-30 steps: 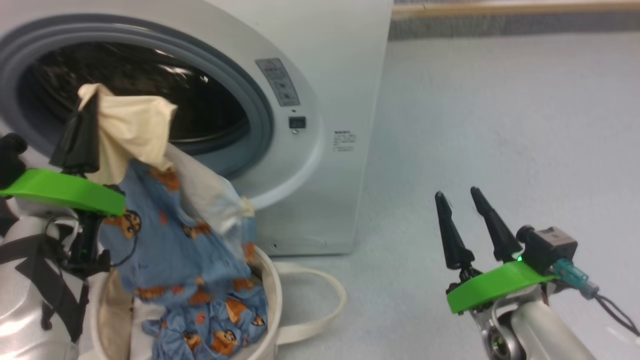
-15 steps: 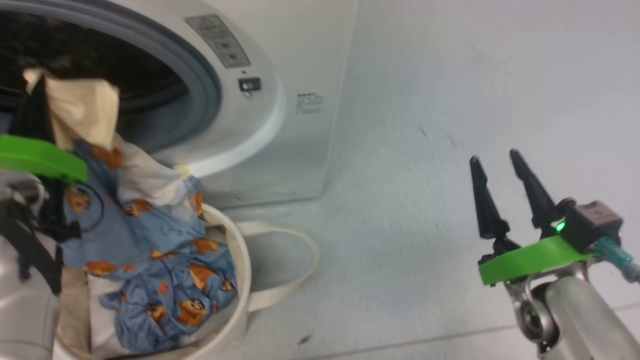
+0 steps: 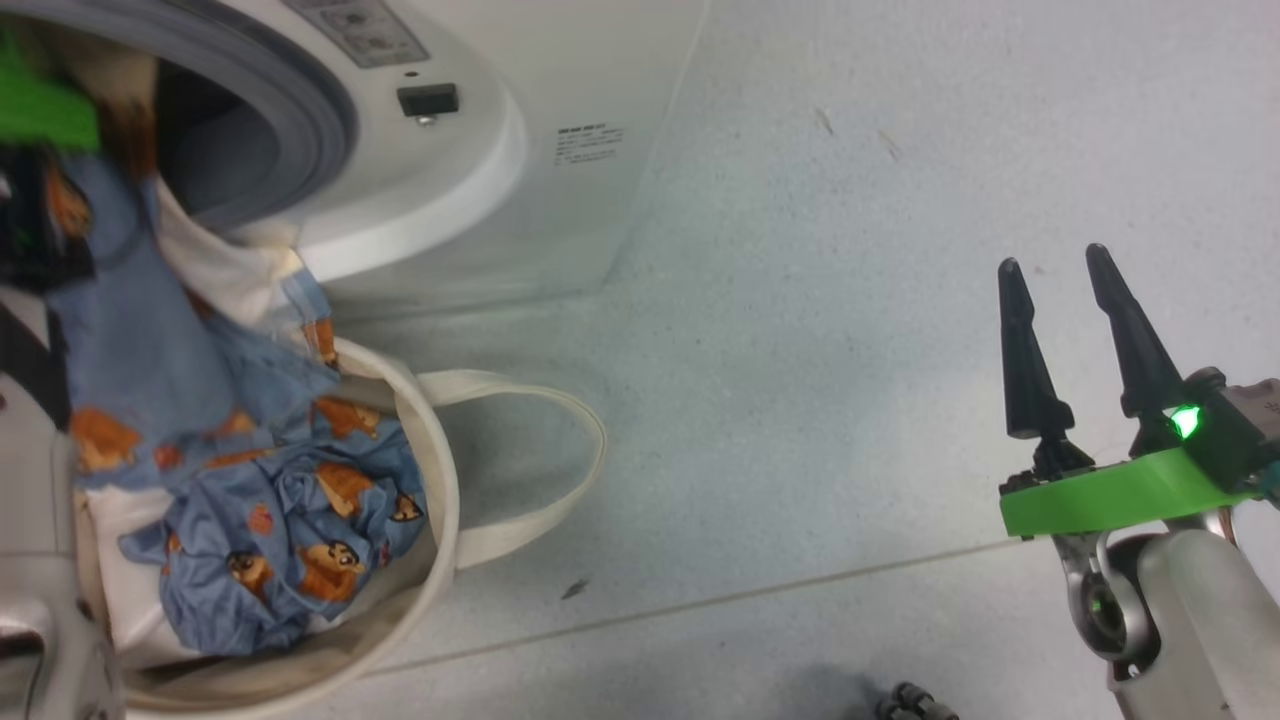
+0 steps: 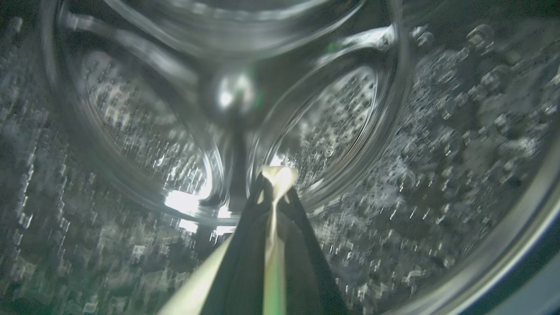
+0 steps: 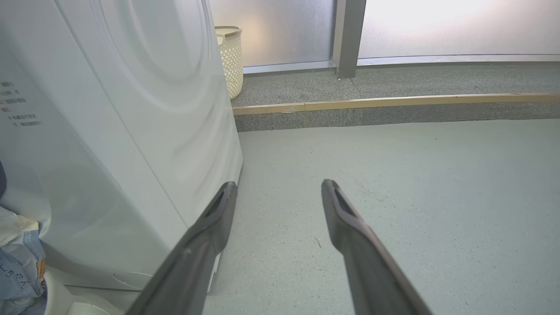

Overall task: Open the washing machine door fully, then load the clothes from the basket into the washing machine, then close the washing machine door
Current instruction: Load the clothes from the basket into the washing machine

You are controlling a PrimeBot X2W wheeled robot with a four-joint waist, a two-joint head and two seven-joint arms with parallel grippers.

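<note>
The big white front-loading washing machine encloses the left gripper, which is clamped on a cream-yellow garment inside the perforated steel drum. Behind and below it, the blue bear-print clothes trail into the small cream canvas basket. If released here, their hanging weight could drag everything back out. The right gripper hovers with its fingers spread.

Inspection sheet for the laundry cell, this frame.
Surface: grey floor, a few dark specks.
Job's things: machine mouth open; bear-print clothes partly in basket, trailing up to the opening.
Clutter: nothing seen.
Grippers: left gripper shut on cream garment inside drum; right gripper open, empty, over floor.
Cables: nothing seen.
Surroundings: perforated bin, frosted window.
</note>
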